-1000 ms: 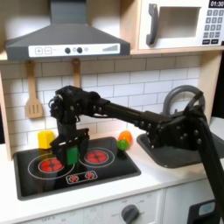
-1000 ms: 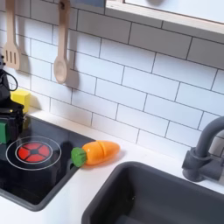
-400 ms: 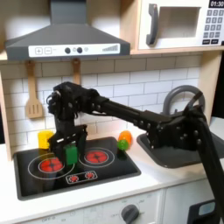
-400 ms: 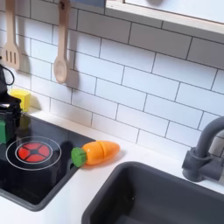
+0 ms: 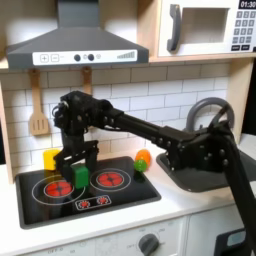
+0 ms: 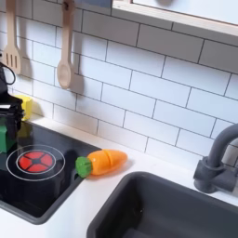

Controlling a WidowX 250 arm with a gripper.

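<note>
We see a black tool (image 5: 72, 172) on a green block (image 5: 80, 177), an orange carrot (image 6: 103, 162), and red burner rings (image 6: 33, 161).

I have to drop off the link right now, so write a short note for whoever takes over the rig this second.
Hand: over the stovetop between the two red burners, fingers on either side of a green block; it is open and not gripping the block.
Green block: upright on the stovetop, at the second exterior view's left edge.
Toy carrot: lying on the counter between stovetop and sink.
Yellow item: behind the stovetop by the tiled wall.
Done: hand brought to the block.
Left: close the grip before any move.
</note>
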